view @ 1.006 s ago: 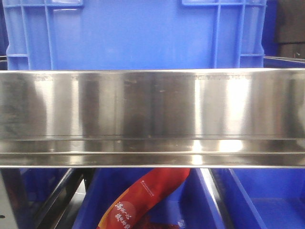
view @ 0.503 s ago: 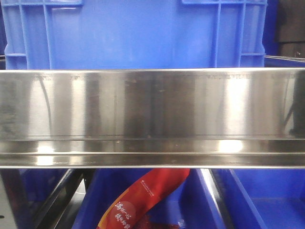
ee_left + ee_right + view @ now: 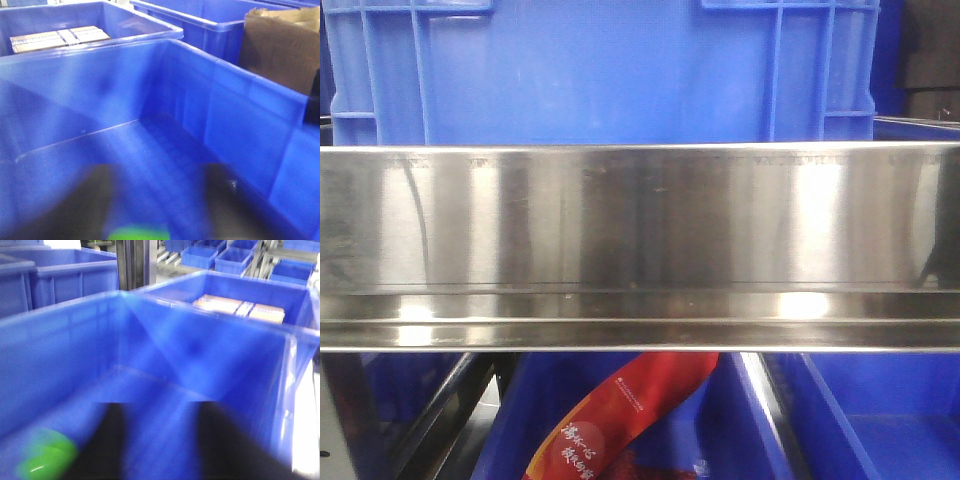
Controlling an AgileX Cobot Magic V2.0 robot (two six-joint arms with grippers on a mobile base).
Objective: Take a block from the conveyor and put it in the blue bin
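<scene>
Steel fills the front view: a wide polished stainless panel [image 3: 640, 245] runs edge to edge, with a blue crate [image 3: 600, 75] standing behind and above it. Below the panel, lower blue bins [image 3: 880, 420] show between dark frame bars, and a red printed bag [image 3: 620, 420] lies slanted in the middle one. Neither arm nor the conveyor appears in this view.

The left wrist camera looks down into a large blue bin [image 3: 240, 115]. The left gripper [image 3: 160, 207] shows as two dark, blurred fingers [image 3: 87, 205] spread apart over the bin floor, so its jaws stand open with nothing between them. A bright green block [image 3: 139, 233] sits at the bottom edge of the frame, low between the fingers; it is too blurred to tell whether it touches them or rests on the floor. Beyond the bin's far wall, a neighbouring blue bin [image 3: 150, 27] holds flat tan boxes [image 3: 60, 39], and a brown cardboard sheet [image 3: 280, 50] leans at the right.

The right wrist camera looks into the same kind of blue bin [image 3: 60, 340]. The right gripper [image 3: 157, 440] also shows two dark fingers [image 3: 112, 440] held apart, jaws open and empty. The green block [image 3: 47, 460] lies in the lower left of this view, on the bin floor beside the left finger, smeared by blur. Behind the far wall another bin [image 3: 295, 300] holds tan boxes [image 3: 240, 309], and smaller blue bins [image 3: 220, 257] sit on racks in the distance.
</scene>
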